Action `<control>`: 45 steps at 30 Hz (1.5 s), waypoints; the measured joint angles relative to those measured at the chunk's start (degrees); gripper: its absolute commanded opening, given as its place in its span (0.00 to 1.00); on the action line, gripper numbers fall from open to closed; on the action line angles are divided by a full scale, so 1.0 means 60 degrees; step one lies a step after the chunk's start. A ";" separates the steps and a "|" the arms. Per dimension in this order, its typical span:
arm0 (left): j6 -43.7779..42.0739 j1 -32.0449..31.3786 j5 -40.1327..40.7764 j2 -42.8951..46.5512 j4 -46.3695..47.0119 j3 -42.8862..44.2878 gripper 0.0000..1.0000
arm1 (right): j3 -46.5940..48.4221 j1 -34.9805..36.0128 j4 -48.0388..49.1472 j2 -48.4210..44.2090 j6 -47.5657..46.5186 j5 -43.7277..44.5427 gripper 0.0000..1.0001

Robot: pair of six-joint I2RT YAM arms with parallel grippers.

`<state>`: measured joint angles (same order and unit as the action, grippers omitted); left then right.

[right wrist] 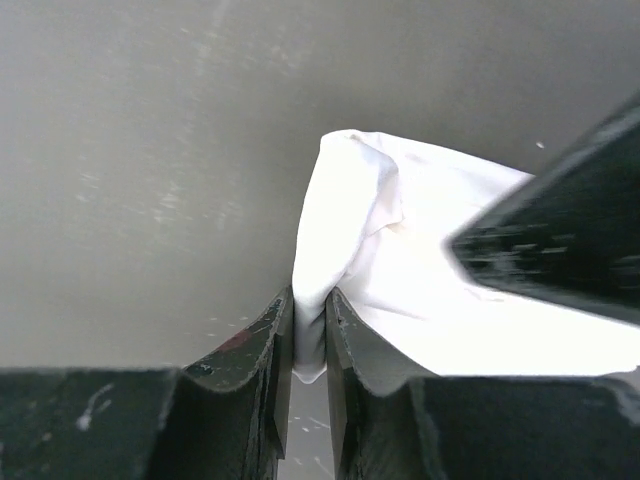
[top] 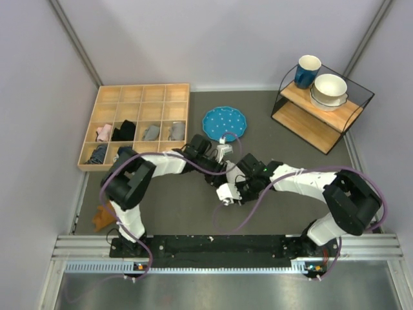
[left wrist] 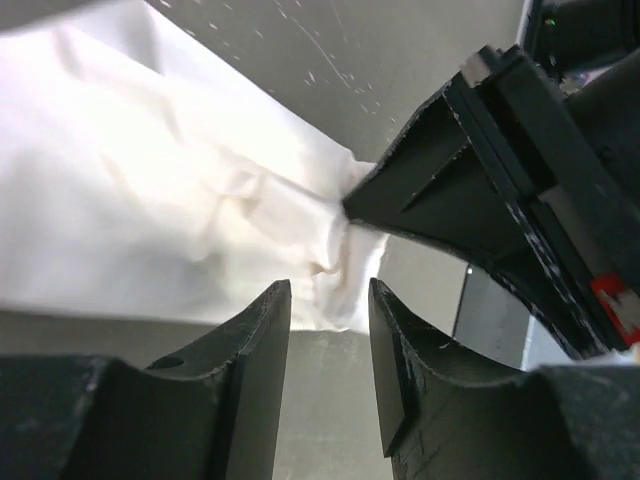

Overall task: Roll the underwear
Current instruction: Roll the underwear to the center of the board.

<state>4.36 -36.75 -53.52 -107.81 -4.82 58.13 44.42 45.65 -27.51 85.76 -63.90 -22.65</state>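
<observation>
The underwear [top: 227, 192] is white cloth bunched on the grey table between the two arms. In the right wrist view my right gripper [right wrist: 310, 312] is shut on a fold of the underwear [right wrist: 400, 250], which fans out to the right. A dark finger of the left gripper [right wrist: 560, 250] is close beside it. In the left wrist view my left gripper [left wrist: 330, 300] stands open, with the edge of the underwear [left wrist: 180, 210] just beyond its fingertips and nothing pinched between them. The right gripper's fingers [left wrist: 420, 190] hold the cloth's corner there.
A wooden compartment tray [top: 174, 93] with small cloth bundles stands at the back left. A blue plate [top: 224, 123] lies just behind the grippers. A wire shelf [top: 293, 119] with a mug and bowls stands back right. An orange object [top: 103, 216] lies near the left arm's base.
</observation>
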 measured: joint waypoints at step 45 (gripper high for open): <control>-0.6018 -0.4087 0.5268 0.3151 0.1851 -0.2634 0.49 | 0.5424 -0.2838 -0.7945 0.6291 0.0663 -0.4371 0.21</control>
<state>-31.75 -61.28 -21.91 -88.90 6.28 42.33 76.97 28.62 -75.18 123.50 -59.92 -48.88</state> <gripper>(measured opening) 0.506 0.207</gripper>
